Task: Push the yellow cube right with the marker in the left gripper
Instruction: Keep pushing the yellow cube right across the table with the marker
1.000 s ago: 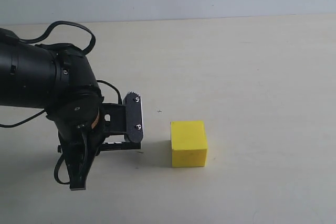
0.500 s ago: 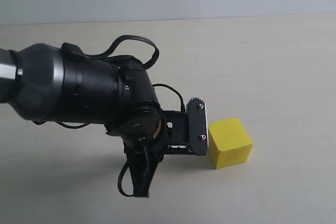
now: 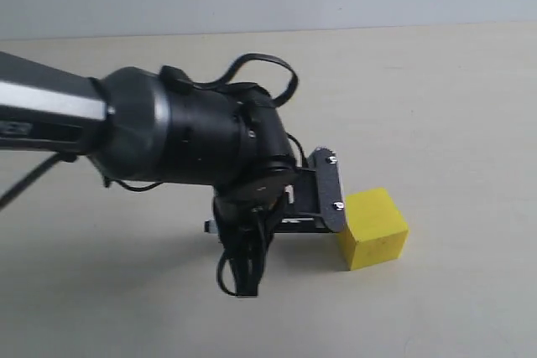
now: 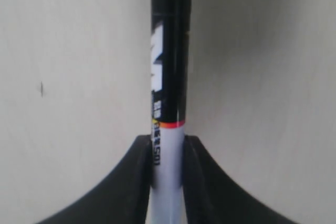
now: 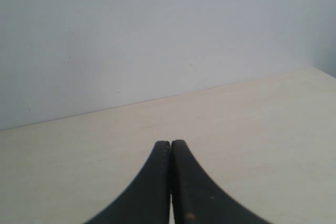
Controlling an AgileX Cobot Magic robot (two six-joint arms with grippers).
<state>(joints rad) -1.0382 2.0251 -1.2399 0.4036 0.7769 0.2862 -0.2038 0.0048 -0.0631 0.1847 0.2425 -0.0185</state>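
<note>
There is one yellow cube [image 3: 373, 228]; it sits on the pale table [image 3: 453, 106], right of the middle and toward the near edge in the exterior view, turned a little so that one corner faces the camera; its left face is by the tip of the marker in my left gripper [image 3: 330, 193]. There is one marker [image 4: 169, 93]; my left wrist view shows it running straight out between my two black fingers [image 4: 134, 182], white barrel in the grip, a thin red-orange band just beyond it, then the glossy black half with white lettering. So my left gripper is narrow, clamped on the marker; in the exterior view my gripper hides only the middle of the pen, and I cannot tell whether its tip touches the cube. One of my arms shows there; it comes in from the left edge, a silver-grey segment leading into the bulky black wrist, which hangs low over the table with the claw pointing down just left of the cube; one black cable [image 3: 260, 69] loops above it. My right gripper [image 5: 170, 148] appears only in its own wrist view; its jaws are pressed together, empty, above bare table, facing a grey wall [image 5: 157, 35].
</note>
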